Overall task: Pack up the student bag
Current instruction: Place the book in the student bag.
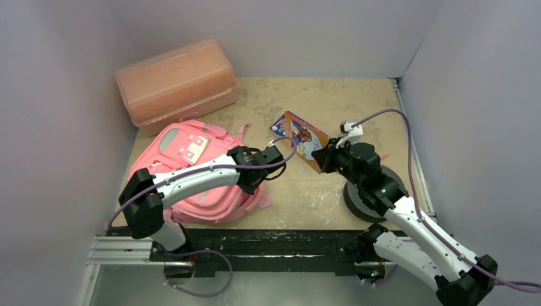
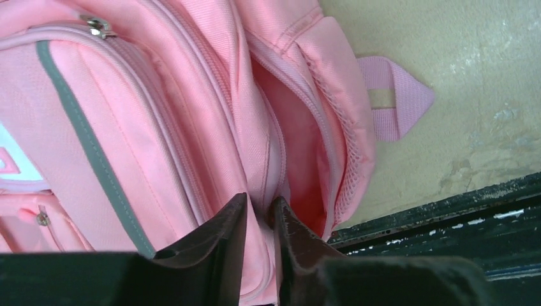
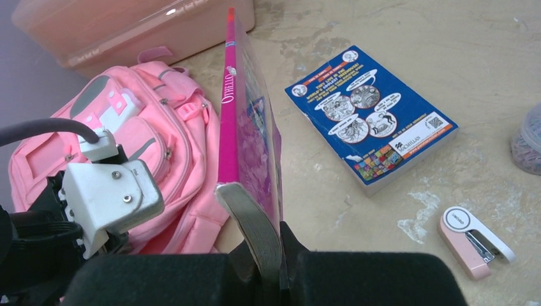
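The student bag (image 1: 185, 166) lies flat on the left of the table, pink with grey strips, its main opening gaping toward the middle. My left gripper (image 1: 279, 155) reaches across it and, in the left wrist view, the left gripper (image 2: 260, 205) pinches a fold of the student bag (image 2: 159, 127) at the zip edge of the opening. My right gripper (image 1: 322, 159) is shut on a thin magenta book (image 1: 307, 141), held on edge above the table centre. From the right wrist, the book (image 3: 245, 127) stands upright in the right gripper (image 3: 271, 239), with the bag (image 3: 147, 140) to its left.
A salmon translucent plastic box (image 1: 175, 83) stands behind the bag. A blue paperback (image 3: 370, 115) lies flat on the table beyond the held book. A small pink and white stapler (image 3: 475, 242) and a round container (image 3: 528, 140) sit on the right.
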`<state>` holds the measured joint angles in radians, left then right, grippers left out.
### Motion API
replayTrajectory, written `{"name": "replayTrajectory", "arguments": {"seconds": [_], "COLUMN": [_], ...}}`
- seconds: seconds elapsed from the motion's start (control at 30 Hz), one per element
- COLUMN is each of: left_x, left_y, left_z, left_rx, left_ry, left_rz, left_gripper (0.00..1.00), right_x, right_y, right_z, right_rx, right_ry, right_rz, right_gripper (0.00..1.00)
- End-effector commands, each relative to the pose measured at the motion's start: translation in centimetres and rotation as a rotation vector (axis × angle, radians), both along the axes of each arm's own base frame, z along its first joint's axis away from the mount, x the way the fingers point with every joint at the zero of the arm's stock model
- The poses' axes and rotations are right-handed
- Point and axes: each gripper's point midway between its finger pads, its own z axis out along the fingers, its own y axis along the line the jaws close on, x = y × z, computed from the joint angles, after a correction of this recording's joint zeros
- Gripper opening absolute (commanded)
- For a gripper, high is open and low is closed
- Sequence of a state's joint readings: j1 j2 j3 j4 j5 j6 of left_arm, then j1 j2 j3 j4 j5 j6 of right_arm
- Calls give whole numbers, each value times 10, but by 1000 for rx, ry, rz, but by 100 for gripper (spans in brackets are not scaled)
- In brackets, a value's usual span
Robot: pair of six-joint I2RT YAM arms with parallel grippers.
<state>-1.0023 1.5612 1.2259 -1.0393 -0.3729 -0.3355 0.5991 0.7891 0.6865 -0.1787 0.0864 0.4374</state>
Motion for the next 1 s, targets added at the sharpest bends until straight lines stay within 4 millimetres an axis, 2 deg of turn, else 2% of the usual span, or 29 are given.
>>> {"name": "replayTrajectory", "arguments": {"seconds": [0.0, 0.07, 0.17, 0.23, 0.47, 0.57, 0.8, 0.87, 0.97], "left_x": [25, 33, 43, 50, 65, 67, 65, 64, 64], "left_y": [10, 17, 27, 36, 71, 79, 85, 85, 83], "left_z": [41, 56, 81, 100, 173, 192, 215, 218, 218], "left_rx": [25, 37, 40, 32, -13, -58, -169, -189, -198], "left_ry": [-171, -240, -350, -434, -747, -826, -896, -899, -899], "left_rz": [5, 22, 68, 110, 301, 337, 369, 365, 344], "left_gripper": [16, 7, 1, 0, 0, 0, 0, 0, 0], "right_x": [-5, -9, -18, -25, -74, -88, -77, -72, -65], "right_y": [0, 0, 1, 9, 75, 95, 114, 122, 140], "right_z": [30, 29, 22, 21, 28, 29, -1, -3, 5], "right_rx": [22, 18, 24, 57, 383, 537, 755, 801, 871], "right_ry": [-30, -4, 67, 107, 359, 475, 713, 738, 744], "right_rz": [22, 27, 38, 78, 415, 528, 474, 474, 480], "right_gripper": [0, 0, 0, 0, 0, 0, 0, 0, 0]}}
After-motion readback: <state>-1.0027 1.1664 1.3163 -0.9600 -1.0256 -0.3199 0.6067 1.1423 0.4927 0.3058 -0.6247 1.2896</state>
